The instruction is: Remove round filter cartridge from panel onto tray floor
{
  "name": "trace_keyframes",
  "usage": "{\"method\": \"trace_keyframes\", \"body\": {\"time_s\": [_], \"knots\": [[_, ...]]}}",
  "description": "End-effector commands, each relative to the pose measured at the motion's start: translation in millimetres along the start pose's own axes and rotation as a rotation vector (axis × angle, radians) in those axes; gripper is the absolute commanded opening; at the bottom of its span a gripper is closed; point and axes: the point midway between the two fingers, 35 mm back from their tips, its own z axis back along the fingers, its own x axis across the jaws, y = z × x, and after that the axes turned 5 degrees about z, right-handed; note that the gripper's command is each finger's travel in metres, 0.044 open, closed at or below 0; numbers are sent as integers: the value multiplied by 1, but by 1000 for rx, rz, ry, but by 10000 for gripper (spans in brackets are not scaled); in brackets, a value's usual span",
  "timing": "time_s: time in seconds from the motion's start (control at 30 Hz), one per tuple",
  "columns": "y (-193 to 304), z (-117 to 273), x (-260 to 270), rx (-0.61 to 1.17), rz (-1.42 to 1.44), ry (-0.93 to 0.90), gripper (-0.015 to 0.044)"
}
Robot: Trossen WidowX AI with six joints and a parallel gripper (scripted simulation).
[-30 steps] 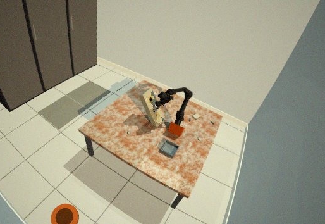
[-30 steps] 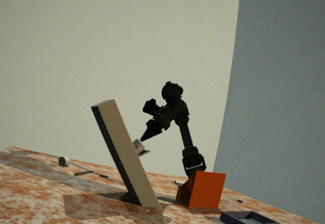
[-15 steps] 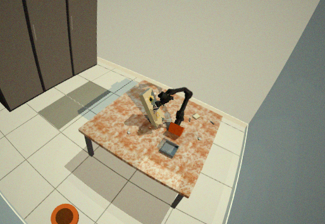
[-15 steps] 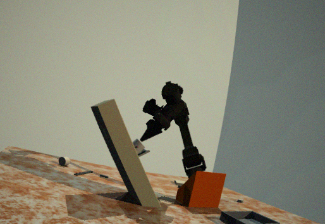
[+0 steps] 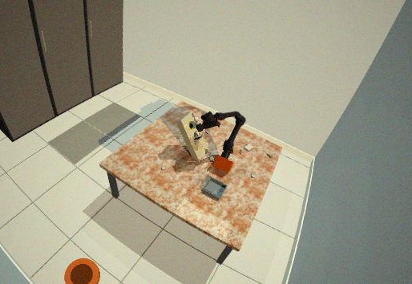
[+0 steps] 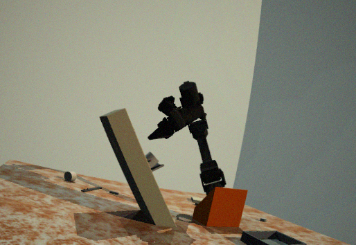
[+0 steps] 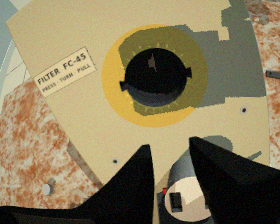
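Across the mottled rust-and-white tabletop, the cream service panel leans back, its working face towards the six-joint arm. The open-topped grey tray sits apart from the panel's foot, past the orange block.

Up near the yellow-ringed bore, the parallel-jaw gripper points at the panel with its fingers modestly parted, nothing between them. The bore looks empty and dark. The round filter cartridge is already out of it, sitting lower down in front of the panel's face; what bears it I cannot tell.

That is what the next move hangs on: the cartridge lies below the fingertips, not straight ahead of them. Its long axis looks to slope outward from the panel, slotted end towards the arm. One dark slot shows plainly; the other is mostly behind a finger. I'd judge the gripper must come down and line up with both slots before closing; a skewed approach could knock the cartridge off.
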Motion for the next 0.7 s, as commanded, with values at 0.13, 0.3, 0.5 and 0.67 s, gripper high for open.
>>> {"method": "trace_keyframes", "body": {"time_s": [0.13,0.3,0.5,0.67], "knots": [[-22,12,0,-99,-1,-1,155],[-50,36,7,-81,-5,-6,287],[-73,59,10,-69,-9,-6,440],[-18,32,7,123,127,6,309]]}}
